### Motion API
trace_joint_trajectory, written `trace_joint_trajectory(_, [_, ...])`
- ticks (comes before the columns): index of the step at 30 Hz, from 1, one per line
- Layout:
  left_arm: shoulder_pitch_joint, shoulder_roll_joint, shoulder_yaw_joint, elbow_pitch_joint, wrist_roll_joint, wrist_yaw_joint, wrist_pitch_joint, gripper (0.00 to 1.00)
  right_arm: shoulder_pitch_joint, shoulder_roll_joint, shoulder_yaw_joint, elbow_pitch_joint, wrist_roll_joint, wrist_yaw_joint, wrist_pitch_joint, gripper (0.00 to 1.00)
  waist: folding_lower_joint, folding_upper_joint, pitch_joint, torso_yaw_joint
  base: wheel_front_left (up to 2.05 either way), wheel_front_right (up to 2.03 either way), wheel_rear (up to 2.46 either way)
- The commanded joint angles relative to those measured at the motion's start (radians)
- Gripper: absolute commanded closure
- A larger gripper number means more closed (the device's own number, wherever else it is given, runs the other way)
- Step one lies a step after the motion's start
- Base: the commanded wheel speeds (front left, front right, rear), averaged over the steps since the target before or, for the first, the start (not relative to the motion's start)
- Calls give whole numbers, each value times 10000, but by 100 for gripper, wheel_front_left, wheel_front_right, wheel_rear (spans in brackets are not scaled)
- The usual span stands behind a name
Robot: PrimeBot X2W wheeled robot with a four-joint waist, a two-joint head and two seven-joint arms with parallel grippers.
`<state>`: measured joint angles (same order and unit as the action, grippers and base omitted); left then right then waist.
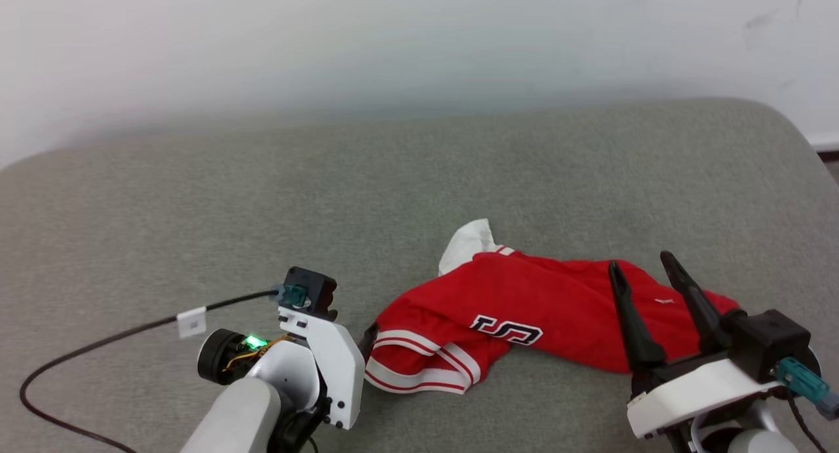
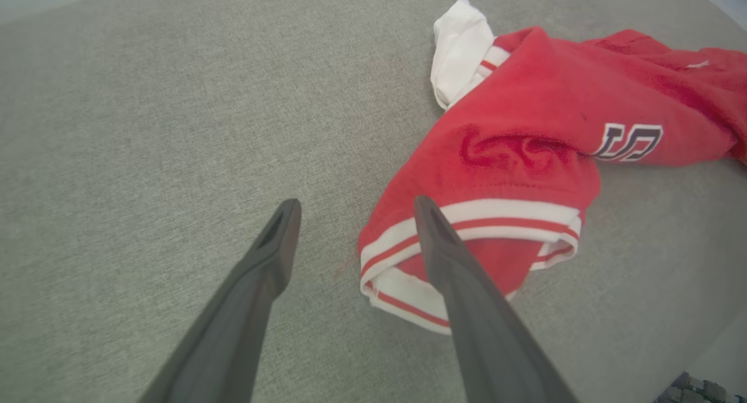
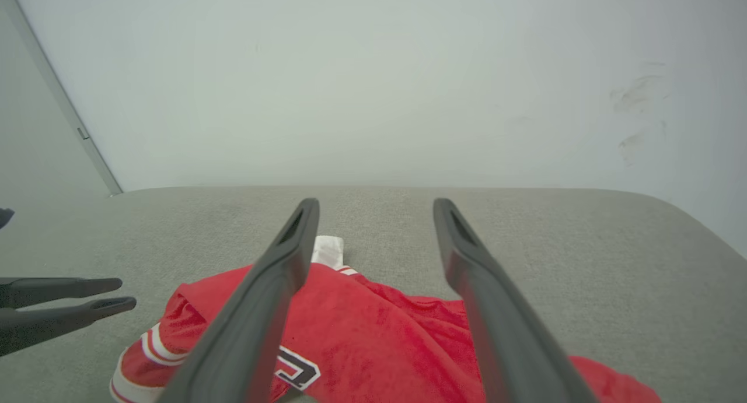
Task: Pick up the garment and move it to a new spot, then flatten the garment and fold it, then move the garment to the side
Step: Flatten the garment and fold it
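The garment [image 1: 557, 302] lies on the cushion [image 1: 262, 197], left end effector [image 2: 356, 206] and right end effector [image 3: 376, 207] both wide, empty.

A broad grey woven cushion [image 1: 419, 177] with rounded corners lies under a plain white wall [image 1: 393, 40] (dark scuff marks [image 1: 759, 21] smudge its upper right). Soft, even light. A pale skirting board [image 1: 826, 142] and a sliver of dark floor [image 1: 831, 164] edge the far right.

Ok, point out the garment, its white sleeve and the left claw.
garment [image 1: 564, 309], head view, on the red body fabric.
white sleeve [image 2: 461, 47], left wrist view, middle of the white cloth.
left claw [image 2: 356, 206], left wrist view, midway between its fingertips.
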<state>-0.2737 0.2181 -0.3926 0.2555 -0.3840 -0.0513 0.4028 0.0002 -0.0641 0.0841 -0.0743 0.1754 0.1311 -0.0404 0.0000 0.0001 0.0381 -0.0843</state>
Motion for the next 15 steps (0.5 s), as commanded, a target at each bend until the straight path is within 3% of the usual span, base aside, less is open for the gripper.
trace_joint_trajectory(1, [-216,87,-80,115,-113,-83,396,0,-224,-55,38,-56,52,-7,-103,0,0,-1,517,-406,0,0,0])
trace_joint_trajectory(12, [-611,491,-705,1304,-471,-310,3507,0,-995,-133,348,457,282,-7,-579,0,0,-1,1628,-1360,0,0,0])
trace_joint_trajectory(13, [-576,491,-796,1383,-449,-323,3606,35,-1045,-140,336,514,291,-7,-596,0,0,-1,1641,-1387,0,0,0])
trace_joint_trajectory(15, [-524,434,-895,1451,-476,-368,3577,90,-1083,-141,312,621,316,-7,-645,0,0,-1,1614,-1407,0,0,0])
